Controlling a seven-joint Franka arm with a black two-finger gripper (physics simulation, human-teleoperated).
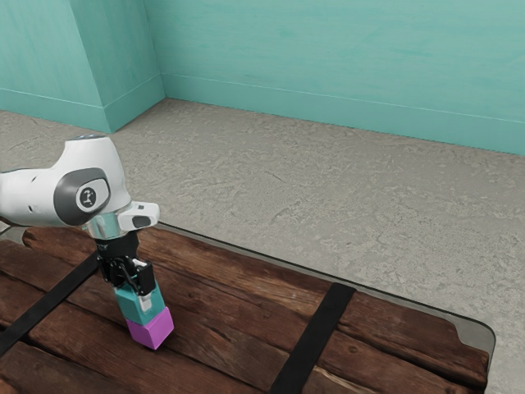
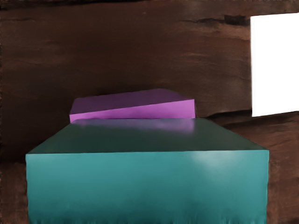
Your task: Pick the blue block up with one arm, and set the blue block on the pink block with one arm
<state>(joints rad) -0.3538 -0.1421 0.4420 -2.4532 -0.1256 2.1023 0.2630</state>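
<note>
The tool (image 1: 136, 281) is closed on the upper sides of the blue block (image 1: 137, 308), which rests slightly askew on the pink block (image 1: 152, 330) on the wooden surface (image 1: 246, 320). The blue block looks rigid, light and smooth, so its flat opposite faces are probably the best place to hold it.

Blue block (image 2: 147, 172) nearest the camera, pink block (image 2: 135, 108) (slightly askew) just beyond it, dark wooden table (image 2: 117, 51) beneath.

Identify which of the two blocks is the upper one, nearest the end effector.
The blue block, on top of the pink block, right beneath the end effector.
</note>
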